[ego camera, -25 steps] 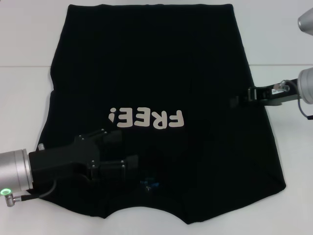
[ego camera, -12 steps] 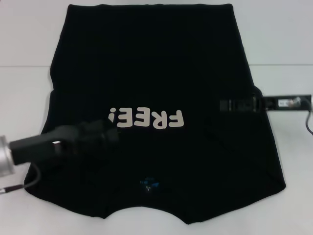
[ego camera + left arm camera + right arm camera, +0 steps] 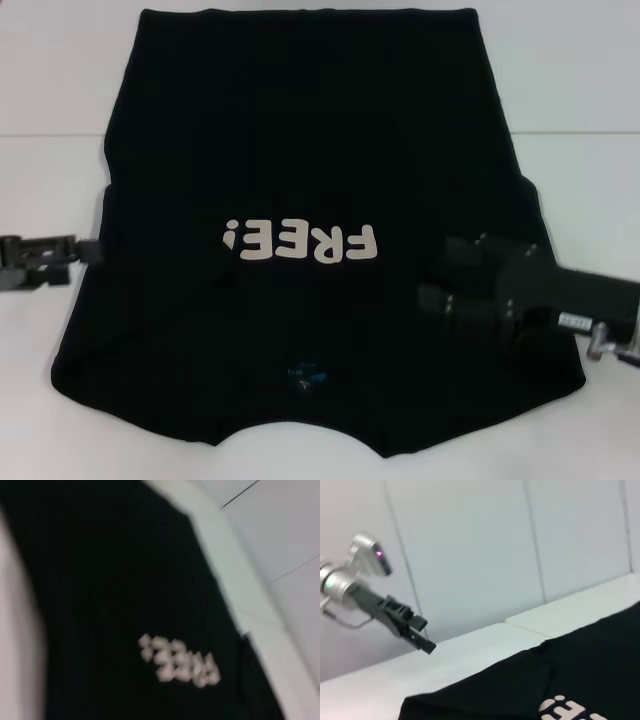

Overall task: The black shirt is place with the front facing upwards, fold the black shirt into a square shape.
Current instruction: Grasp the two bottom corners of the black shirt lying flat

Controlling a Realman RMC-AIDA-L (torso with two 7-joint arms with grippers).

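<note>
White tabletop (image 3: 60, 80) carries the black shirt (image 3: 300, 130), spread flat with its pale lettering (image 3: 300, 241) face up. At the shirt's left edge the left gripper (image 3: 92, 250) hangs thin and open, holding nothing. Over the right side, the right gripper (image 3: 440, 275) has its jaws parted, empty.

I record the black shirt (image 3: 300, 150) as plain black across the frame's centre, with off-white "FREE!" lettering (image 3: 300, 241) and a tiny blue neck label (image 3: 303, 377) at lower centre. The table (image 3: 60, 70) is white. The right gripper (image 3: 432, 275), lower right, is black; the left gripper (image 3: 97, 250), at the left edge, is black on a grey arm.
</note>
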